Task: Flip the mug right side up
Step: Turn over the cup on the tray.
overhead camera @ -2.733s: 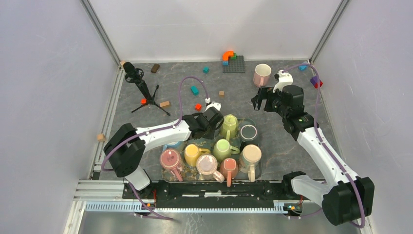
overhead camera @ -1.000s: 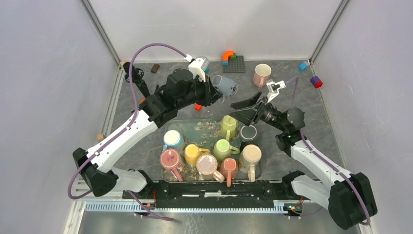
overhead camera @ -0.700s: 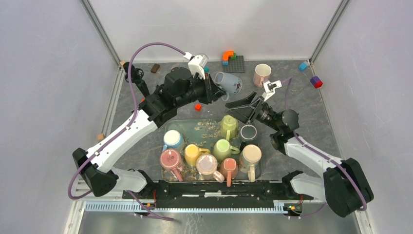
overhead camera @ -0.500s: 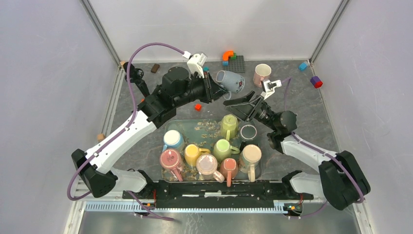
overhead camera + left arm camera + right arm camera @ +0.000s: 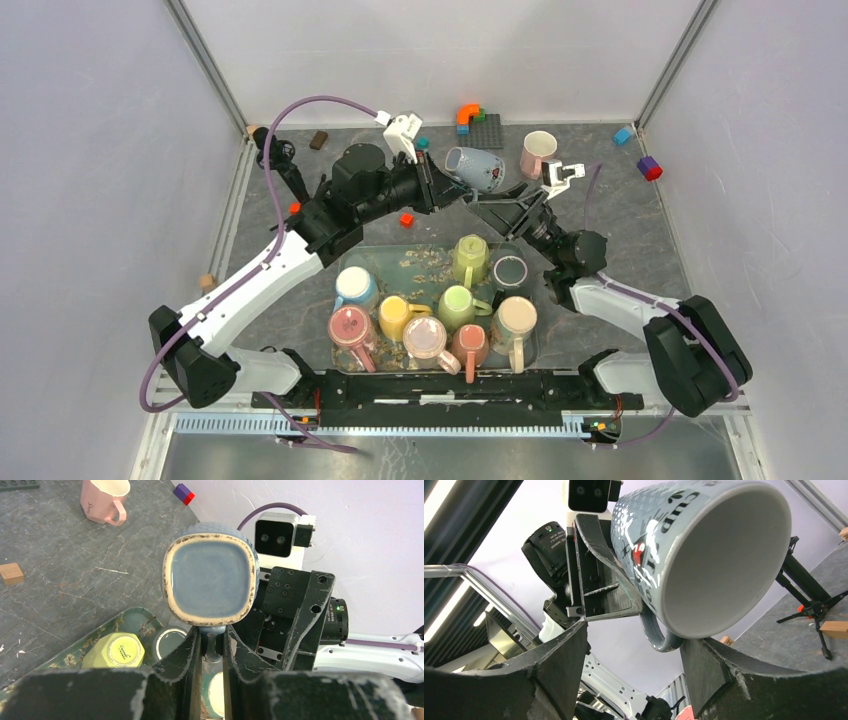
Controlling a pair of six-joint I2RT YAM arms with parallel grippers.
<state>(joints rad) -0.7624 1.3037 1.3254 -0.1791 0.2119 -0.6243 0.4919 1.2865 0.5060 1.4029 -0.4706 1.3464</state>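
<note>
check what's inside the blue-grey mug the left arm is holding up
Nothing shows inside the mug: the right wrist view looks into its mouth at bare white wall. A strip behind the upper-left rim is hidden.

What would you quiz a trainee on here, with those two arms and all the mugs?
1. True or false: the left gripper pinches the handle of the grey-blue patterned ceramic mug.
2. The right gripper is: A) shut on that mug, B) open, jaws either side of it, C) parked by its base.
3. Fill in: the pale pink ceramic mug stands upright on the grey ___.
Key: 1 true; 2 B; 3 table.
</note>
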